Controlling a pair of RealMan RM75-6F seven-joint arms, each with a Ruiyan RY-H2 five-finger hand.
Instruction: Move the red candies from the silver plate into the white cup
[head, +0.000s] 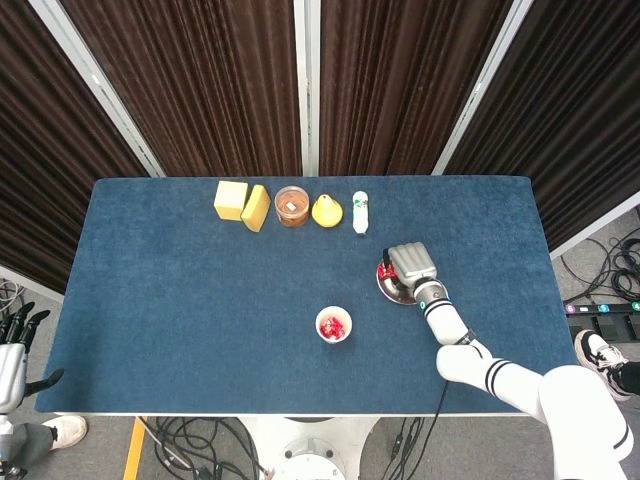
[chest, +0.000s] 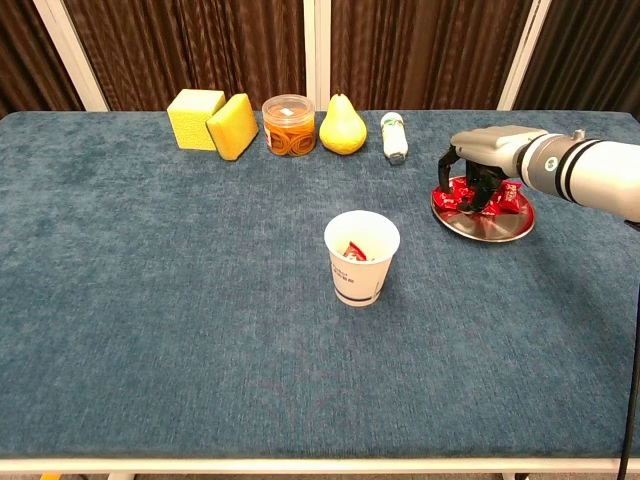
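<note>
Right robot hand (chest: 478, 170) hovers over the silver plate (chest: 490, 225), fingers curled into the red candies (chest: 508, 196); grasp unclear. Pinch one firmly, then carry to the white cup (chest: 361, 257)

Right hand (chest: 482, 160) covers most of the red candies (chest: 510, 196), so can't tell if it's holding any.

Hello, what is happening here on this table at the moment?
The right hand is down over the silver plate, its fingers among the red candies, apparently picking one up. The white cup stands apart from the plate and already holds some candy. The left hand hangs off the table's edge, holding nothing.
</note>
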